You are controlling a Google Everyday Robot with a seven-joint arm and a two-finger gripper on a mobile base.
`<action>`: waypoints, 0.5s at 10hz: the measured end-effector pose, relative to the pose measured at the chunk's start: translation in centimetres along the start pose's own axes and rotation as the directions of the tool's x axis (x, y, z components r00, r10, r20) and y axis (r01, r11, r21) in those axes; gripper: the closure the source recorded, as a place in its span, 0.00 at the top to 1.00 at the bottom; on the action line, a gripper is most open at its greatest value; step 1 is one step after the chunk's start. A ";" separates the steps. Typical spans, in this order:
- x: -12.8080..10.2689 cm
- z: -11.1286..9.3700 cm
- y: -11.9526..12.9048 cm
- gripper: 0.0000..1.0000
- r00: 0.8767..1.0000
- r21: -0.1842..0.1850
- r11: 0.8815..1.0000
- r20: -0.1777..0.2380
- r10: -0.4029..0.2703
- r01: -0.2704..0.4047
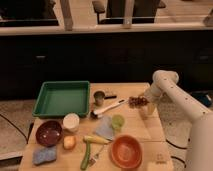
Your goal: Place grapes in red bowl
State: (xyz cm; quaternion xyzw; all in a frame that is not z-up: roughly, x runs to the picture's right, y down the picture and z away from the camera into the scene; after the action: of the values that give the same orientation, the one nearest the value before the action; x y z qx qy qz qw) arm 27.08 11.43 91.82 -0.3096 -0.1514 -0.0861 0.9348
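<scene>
The grapes (136,101), a small dark reddish-purple cluster, lie at the table's back right, just right of a white-handled utensil (111,106). My gripper (145,109) hangs low at the end of the white arm (165,82), right beside the grapes on their right side. An orange-red bowl (125,151) stands at the front right, empty. A dark red bowl (48,132) stands at the front left, also empty.
A green tray (62,98) sits at the back left and a small metal cup (99,96) beside it. A white cup (71,121), a small green cup (117,121), a grey cloth (105,128), a blue sponge (44,155), an orange fruit (69,142) and a green vegetable (87,152) lie about the table.
</scene>
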 end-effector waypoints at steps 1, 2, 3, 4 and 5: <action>0.0 0.1 0.1 0.80 1.000 -0.004 1.000 0.002 0.000 0.001; 0.1 0.2 0.1 0.80 1.000 -0.006 1.000 0.004 -0.001 0.001; 0.1 0.2 0.0 0.80 1.000 -0.008 1.000 0.006 -0.002 0.002; 0.1 0.4 0.1 0.80 1.000 -0.012 1.000 0.009 -0.003 0.003; 0.1 0.4 0.1 0.80 1.000 -0.013 1.000 0.012 -0.003 0.003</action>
State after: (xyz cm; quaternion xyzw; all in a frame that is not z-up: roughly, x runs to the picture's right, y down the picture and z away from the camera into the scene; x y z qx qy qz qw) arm 27.08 11.76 92.13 -0.3160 -0.1567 -0.0868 0.9317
